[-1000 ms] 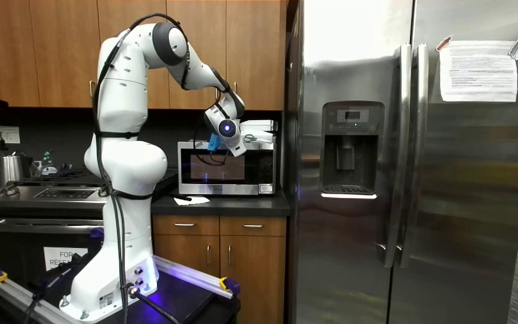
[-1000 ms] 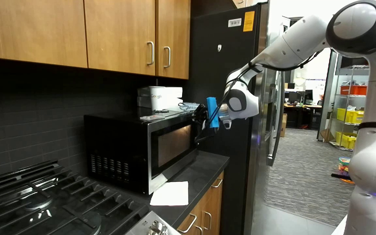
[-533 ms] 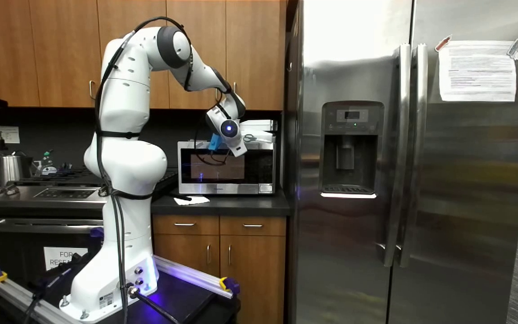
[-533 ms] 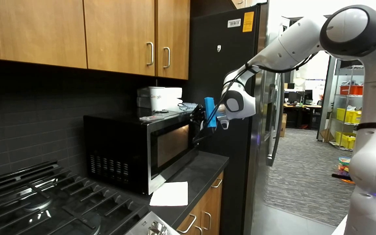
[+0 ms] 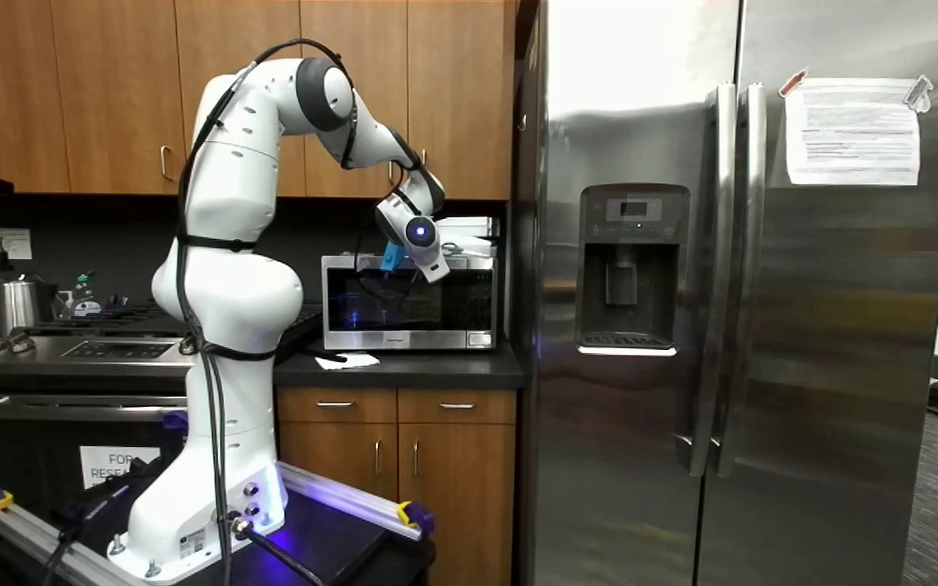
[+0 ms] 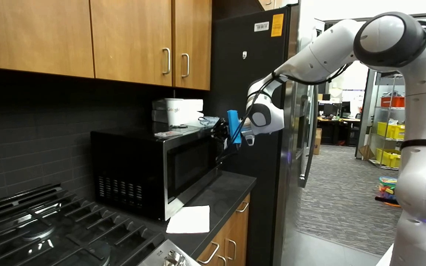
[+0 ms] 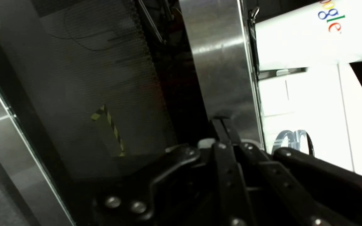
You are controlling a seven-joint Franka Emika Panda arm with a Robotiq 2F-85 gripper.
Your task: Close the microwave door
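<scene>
Two fingertips (image 7: pixel 217 129) meet with nothing between them; the microwave door (image 7: pixel 99 81) is straight ahead of the jaws, seemingly flush. Too hard a push could shove the microwave (image 6: pixel 128 159) backward; slipping over its top edge could upset the cup (image 7: pixel 309 40) beyond the jaws. The wrist (image 5: pixel 402 218) partly covers the microwave door in an exterior view; contact and latching cannot be told.
</scene>
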